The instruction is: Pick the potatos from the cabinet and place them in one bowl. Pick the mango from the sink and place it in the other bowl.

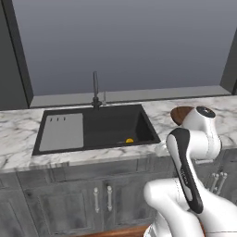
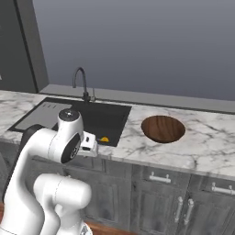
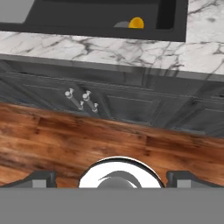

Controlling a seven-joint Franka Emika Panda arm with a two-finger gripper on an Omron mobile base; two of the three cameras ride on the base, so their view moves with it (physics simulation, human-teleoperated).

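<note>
The mango (image 1: 129, 140) (image 2: 104, 139) (image 3: 136, 22), small and yellow-orange, lies at the front right of the black sink (image 1: 111, 127) (image 2: 103, 117). On the marble counter to the sink's right stands the dark reddish-brown bowl (image 2: 163, 128), empty; my arm half hides this bowl (image 1: 179, 113) in the left base view. My gripper (image 3: 113, 178) hangs in front of the counter's edge and points down at the floor. It is open, fingertips (image 3: 41, 178) wide apart with nothing between them. A tall dark grey cabinet (image 1: 11, 60) stands at the left. The potatos and the second bowl are out of view.
A thin dark faucet (image 1: 96, 90) rises behind the sink and a grey drainboard (image 1: 61, 132) fills its left part. Below the marble counter (image 2: 206, 137) are grey doors with silver handles (image 3: 81, 99), and a wood floor (image 3: 65, 135).
</note>
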